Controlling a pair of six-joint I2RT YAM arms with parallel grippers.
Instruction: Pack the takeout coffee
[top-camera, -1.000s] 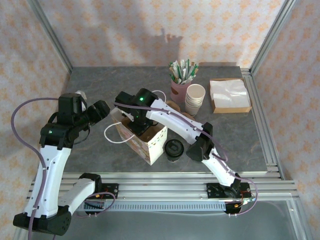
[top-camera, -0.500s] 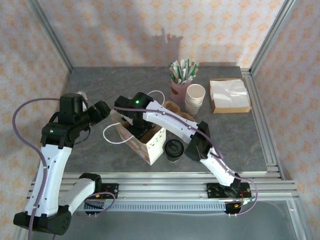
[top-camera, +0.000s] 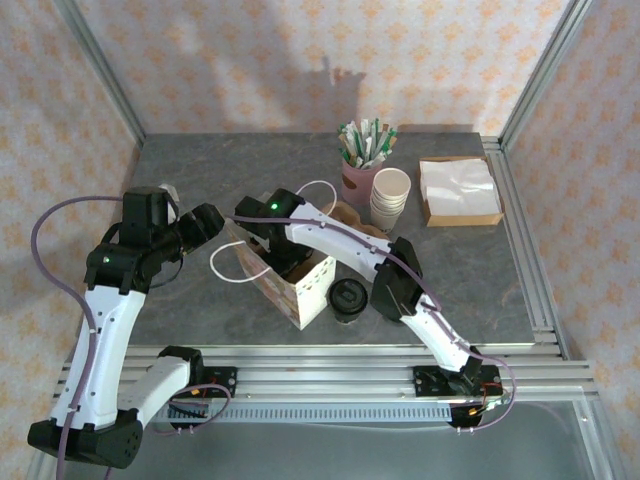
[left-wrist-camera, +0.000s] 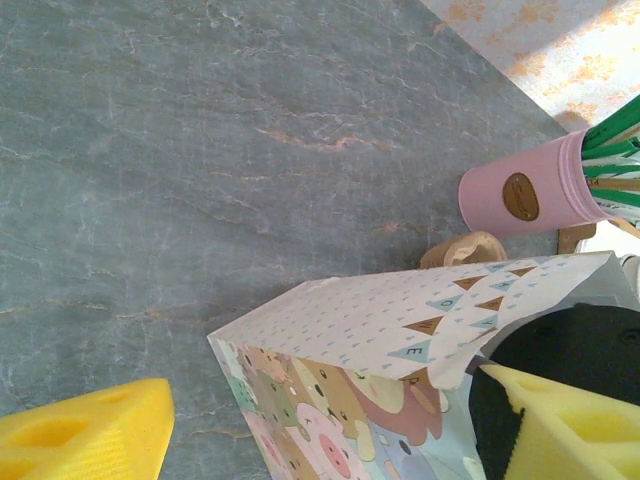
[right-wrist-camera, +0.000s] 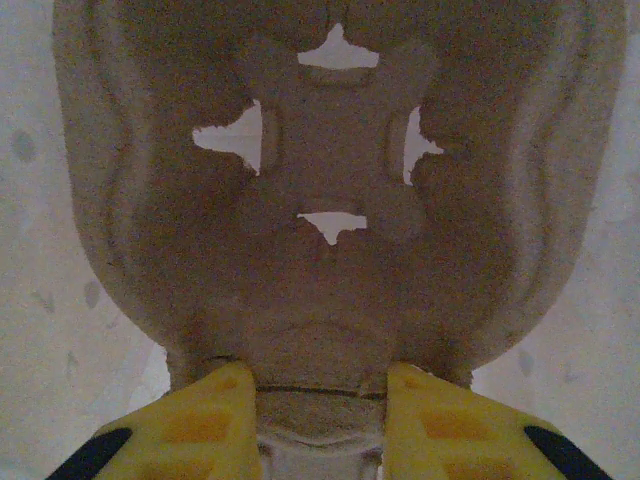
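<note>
I am watching the takeout coffee (top-camera: 348, 298), a small pale paper cup under a round black plastic lid, standing upright on the grey stone-look worktop (top-camera: 200, 170). It is sitting outside the patterned paper gift bag (top-camera: 308, 292), just beside the bag's right-hand wall. My right arm is reaching down into that bag, where the yellow right fingers (right-wrist-camera: 215, 415) are sitting narrow, pinching the lip of a brown moulded-pulp cup carrier (right-wrist-camera: 330, 200). The cup is lying to the right of those fingers, back alongside my right forearm, with the bag wall standing between them and its long axis pointing straight up. My left arm is hovering on the opposite side of the bag, the yellow left fingers (left-wrist-camera: 85, 435) spread wide and holding nothing. I am judging the right arm the nearer one. It is going to have to let go of the carrier, lift clear of the bag and swing right before taking the cup from the side.
</note>
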